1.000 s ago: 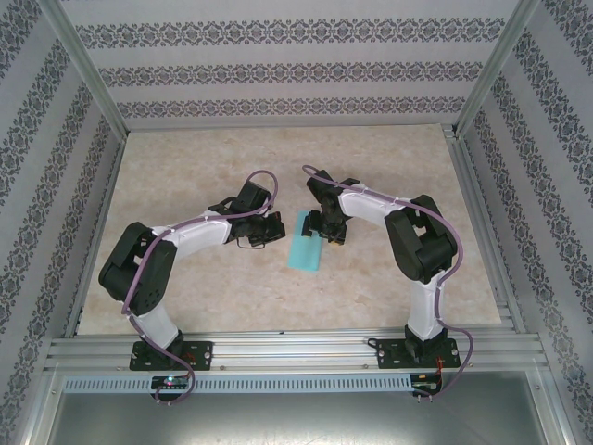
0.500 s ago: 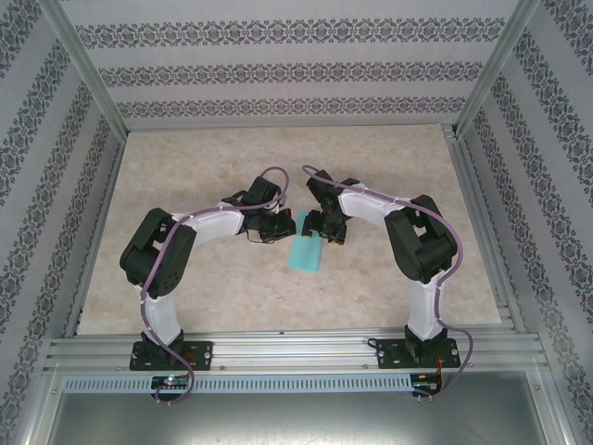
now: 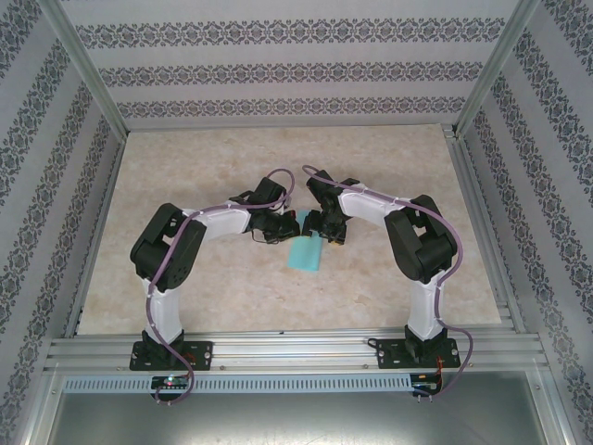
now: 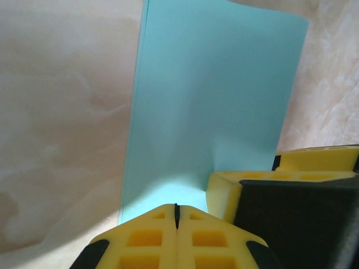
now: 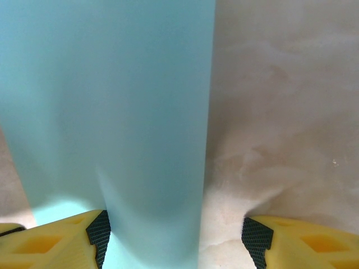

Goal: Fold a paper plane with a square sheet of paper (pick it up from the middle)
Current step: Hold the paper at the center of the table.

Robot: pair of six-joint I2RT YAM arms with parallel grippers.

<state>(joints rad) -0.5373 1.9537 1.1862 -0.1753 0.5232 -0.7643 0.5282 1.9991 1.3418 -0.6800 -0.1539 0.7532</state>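
Marble tabletop [image 3: 185,287] roomy all round. Folded sheet of paper [image 3: 306,252] at centre; left gripper [image 4: 176,210] clenched at its edge, right gripper [image 5: 174,235] spread.

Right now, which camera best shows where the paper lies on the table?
Top external: the paper appears with the table around it, far end covered. Left wrist shows it close, near edge hidden; right wrist crops it.

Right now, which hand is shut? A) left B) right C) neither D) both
A: in the left wrist view the left hand is closed down to a thin seam at the near end of the turquoise sheet, while in the right wrist view the right hand stands wide open.
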